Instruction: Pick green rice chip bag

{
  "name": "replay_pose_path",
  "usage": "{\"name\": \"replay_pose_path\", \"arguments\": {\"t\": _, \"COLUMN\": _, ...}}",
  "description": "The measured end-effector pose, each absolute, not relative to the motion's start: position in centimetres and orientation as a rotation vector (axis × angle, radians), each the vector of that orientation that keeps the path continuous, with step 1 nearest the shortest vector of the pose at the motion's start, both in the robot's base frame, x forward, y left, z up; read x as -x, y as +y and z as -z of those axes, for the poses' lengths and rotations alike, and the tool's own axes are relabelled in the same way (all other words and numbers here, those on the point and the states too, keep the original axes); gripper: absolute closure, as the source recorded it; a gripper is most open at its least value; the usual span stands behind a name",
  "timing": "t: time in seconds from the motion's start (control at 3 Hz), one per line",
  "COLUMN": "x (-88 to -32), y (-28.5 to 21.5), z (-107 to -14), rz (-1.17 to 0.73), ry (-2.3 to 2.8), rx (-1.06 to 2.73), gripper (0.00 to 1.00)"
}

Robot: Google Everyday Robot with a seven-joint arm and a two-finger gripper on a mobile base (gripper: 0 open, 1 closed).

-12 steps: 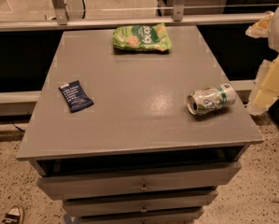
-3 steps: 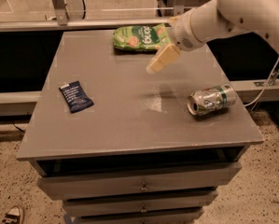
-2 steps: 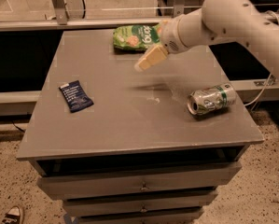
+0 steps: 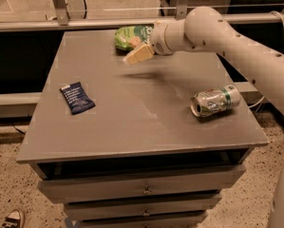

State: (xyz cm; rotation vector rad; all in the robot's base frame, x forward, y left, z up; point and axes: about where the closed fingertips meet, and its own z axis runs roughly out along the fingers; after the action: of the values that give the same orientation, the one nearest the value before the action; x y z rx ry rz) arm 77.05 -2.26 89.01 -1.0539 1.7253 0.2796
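The green rice chip bag (image 4: pixel 130 36) lies flat at the far edge of the grey table (image 4: pixel 132 108), partly hidden behind my arm. My gripper (image 4: pixel 137 55) hangs above the table just in front of the bag, at its near right corner, pointing left. The white arm reaches in from the right.
A silver-green drink can (image 4: pixel 215 100) lies on its side at the right of the table. A small dark blue wrapper (image 4: pixel 77 98) lies at the left. Drawers sit below the table's front edge. A metal rail runs behind the table.
My arm has come in from the right and swung left and toward the far edge, bringing the gripper close to the green bag. The bag, can and wrapper have not moved.
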Motion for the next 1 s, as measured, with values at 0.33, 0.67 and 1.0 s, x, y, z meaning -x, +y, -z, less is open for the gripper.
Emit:
{"name": "replay_pose_path", "arguments": {"t": 0.33, "x": -80.0, "y": -2.6, "z": -89.0, "rz": -0.243, "ry": 1.719, "rx": 0.994, "gripper": 0.0}}
{"name": "replay_pose_path", "arguments": {"t": 0.67, "x": -82.6, "y": -3.1, "z": -88.2, "rz": -0.225, "ry": 1.738, "rx": 0.951, "gripper": 0.0}}
{"name": "replay_pose_path", "arguments": {"t": 1.0, "x": -84.8, "y": -3.3, "z": -86.8, "rz": -0.23, "ry": 1.769, "rx": 0.924, "gripper": 0.0}}
